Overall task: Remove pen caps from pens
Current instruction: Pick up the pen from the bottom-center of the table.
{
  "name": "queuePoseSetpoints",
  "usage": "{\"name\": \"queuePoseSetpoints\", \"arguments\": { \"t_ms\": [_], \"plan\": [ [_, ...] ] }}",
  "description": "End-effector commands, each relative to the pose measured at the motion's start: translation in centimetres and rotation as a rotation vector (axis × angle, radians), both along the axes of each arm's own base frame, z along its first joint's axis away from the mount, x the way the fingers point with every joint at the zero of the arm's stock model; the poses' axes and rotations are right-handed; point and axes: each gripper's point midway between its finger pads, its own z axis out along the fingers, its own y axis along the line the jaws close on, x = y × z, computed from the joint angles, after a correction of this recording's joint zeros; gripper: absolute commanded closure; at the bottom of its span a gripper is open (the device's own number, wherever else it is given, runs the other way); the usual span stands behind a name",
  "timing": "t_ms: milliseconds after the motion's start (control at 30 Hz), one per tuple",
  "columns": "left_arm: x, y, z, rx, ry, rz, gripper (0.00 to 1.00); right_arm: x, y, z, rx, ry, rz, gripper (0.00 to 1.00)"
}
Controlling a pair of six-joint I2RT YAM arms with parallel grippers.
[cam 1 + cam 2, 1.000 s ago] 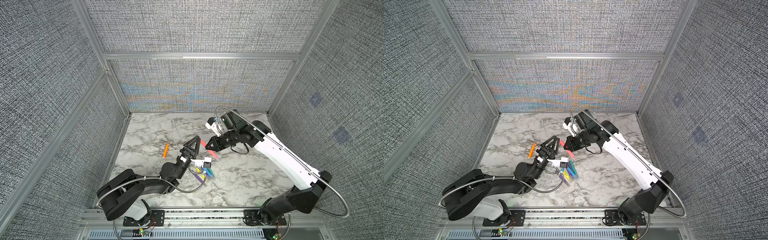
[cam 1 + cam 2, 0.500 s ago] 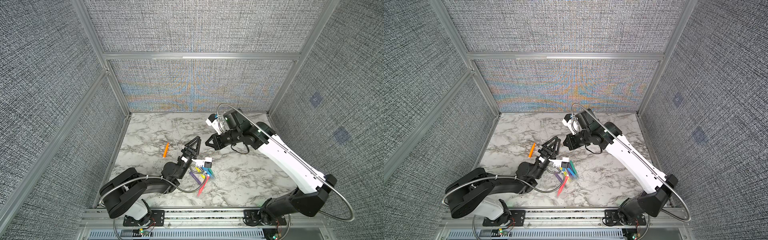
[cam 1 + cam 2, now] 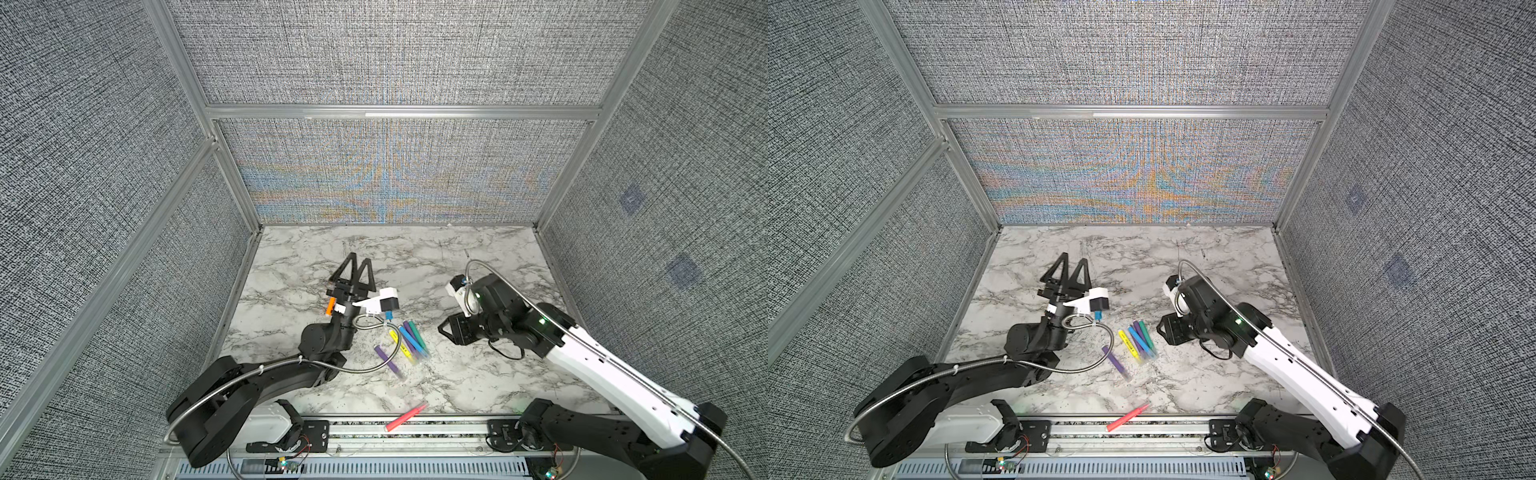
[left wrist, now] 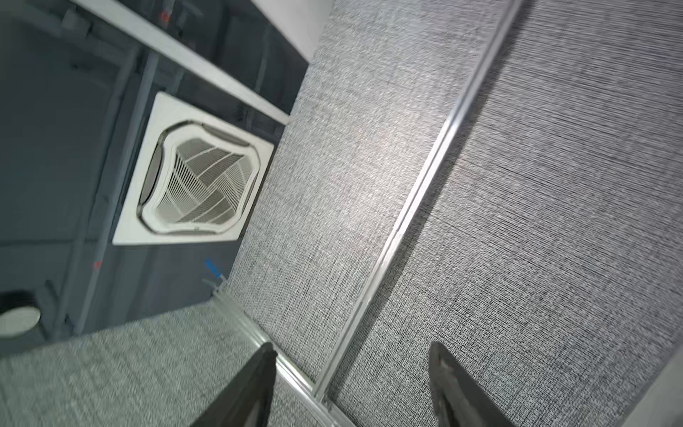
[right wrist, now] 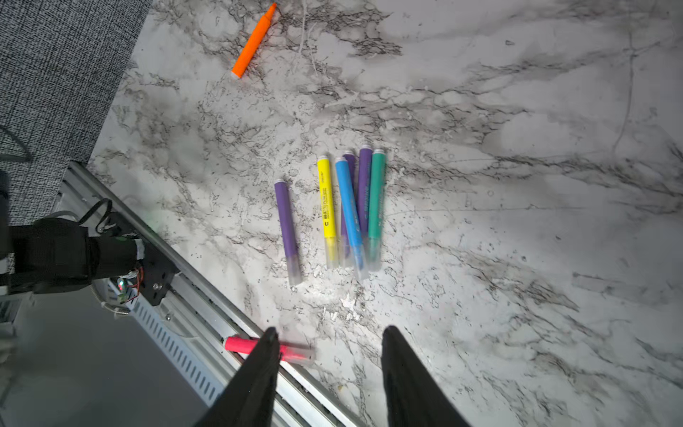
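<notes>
Veined marble tabletop, slim bright pens with clear tubular caps

Chief: Orange pen?
Inspector: In a top view the orange pen is mostly hidden behind the left end effector.
Chief: Pink-red pen?
Inspector: Right wrist view: the pink-red pen is blurred, its middle covered by the right end effector.
Chief: The cluster?
Inspector: One purple pen lies largely under the blue pen. In each wrist view the fingers run off the picture's edge.

Left pincer upturned, spread, right pincer spread
</notes>
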Motion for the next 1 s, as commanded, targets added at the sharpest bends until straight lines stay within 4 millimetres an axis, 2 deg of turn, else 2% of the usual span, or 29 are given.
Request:
{"name": "queuePoseSetpoints", "arguments": {
  "t_ms": [0,67,233,333,433,500,567,667,733,800,867,967],
  "plan": [
    [-0.8,2.5,1.8,-0.241,0.013,-0.074,0.29,-0.4,0.1,-2.1,0.040,-0.011,-0.061,0.46],
    [-0.7,2.8,1.8,-0.267,0.060,-0.095,0.28,-1.3,0.8,-3.5,0.065,0.011,-0.056,0.43],
    [-0.2,4.5,1.2,-0.407,0.203,-0.173,0.24,-3.4,2.3,-6.7,-0.015,-0.011,0.023,0.42],
    [0.7,5.4,-0.3,-0.540,0.420,-0.278,0.19,-3.8,2.9,-7.5,-0.083,-0.062,0.021,0.41],
    [1.2,7.9,-2.9,-0.789,0.632,-0.313,0.04,-0.6,0.9,-5.6,-0.178,-0.273,-0.103,0.39],
    [0.4,8.9,-4.9,-0.871,0.662,-0.354,0.02,1.6,-0.5,-3.4,-0.212,-0.443,-0.177,0.36],
    [-0.2,9.8,-6.6,-0.903,0.668,-0.344,0.02,2.0,0.4,-2.9,-0.166,-0.526,-0.130,0.29],
    [-0.8,11.4,-8.4,-0.969,0.702,-0.274,0.02,-0.6,4.8,-5.2,-0.070,-0.432,0.132,0.24],
    [-1.3,11.3,-8.6,-0.977,0.707,-0.297,0.02,-4.0,7.0,-7.3,-0.121,-0.318,0.339,0.23],
    [-1.5,11.2,-8.4,-0.979,0.700,-0.311,0.02,-8.6,9.1,-8.7,-0.226,-0.355,0.574,0.23],
    [-1.5,11.2,-8.3,-0.977,0.702,-0.314,0.02,-12.4,10.6,-9.7,-0.275,-0.385,0.769,0.24],
    [-1.5,10.9,-8.5,-0.972,0.718,-0.320,0.02,-15.1,11.4,-11.6,-0.357,-0.369,0.953,0.29]
  ]
}}
